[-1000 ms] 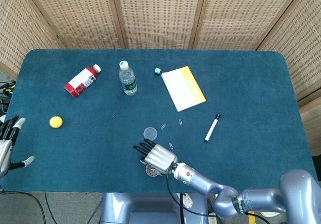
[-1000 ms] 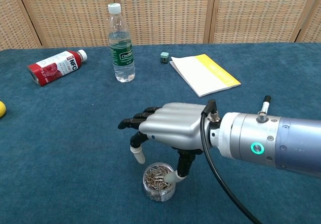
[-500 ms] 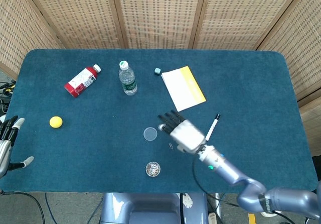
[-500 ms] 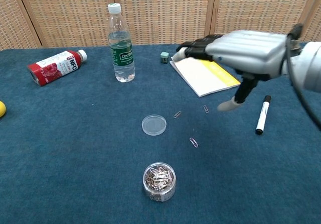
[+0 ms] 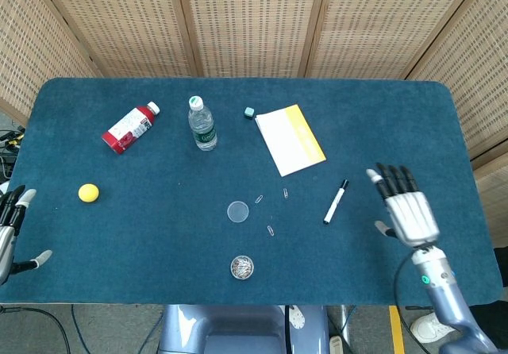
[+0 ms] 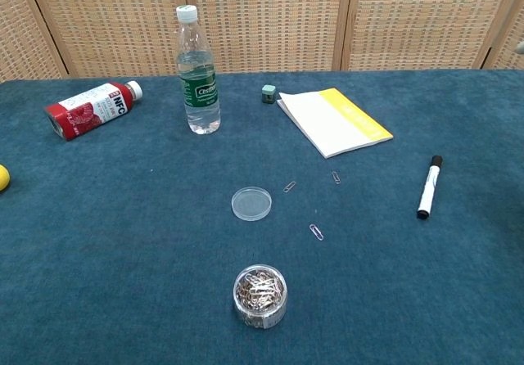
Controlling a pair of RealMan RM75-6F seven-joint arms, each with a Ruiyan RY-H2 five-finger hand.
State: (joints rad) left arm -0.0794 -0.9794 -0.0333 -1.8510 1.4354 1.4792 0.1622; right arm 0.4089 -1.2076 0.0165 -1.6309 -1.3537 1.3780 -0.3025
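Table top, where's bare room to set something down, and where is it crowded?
Bare cloth lies between the yellow ball and the clear lid, and behind the notepad. Crowded: loose paper clips around the lid, clip jar and marker.

We take this for a robot test room, a lab staged for recording rather than a home or shop; the worktop (image 5: 413, 116) is wrapped edge to edge in blue carpet-like cloth; folding wicker-weave screens (image 5: 246, 21) stand close behind it from ten o'clock round to two o'clock, walling off whatever lies beyond; the things laid out are a mixed, unrelated lot, well apart from one another: a water bottle (image 5: 202, 123), a red drink bottle (image 5: 129, 128), a yellow ball (image 5: 88, 193), a notepad (image 5: 290, 139), a marker (image 5: 336, 202), a jar of paper clips (image 5: 242, 267); loose cables (image 5: 9, 138) trail at nine o'clock.
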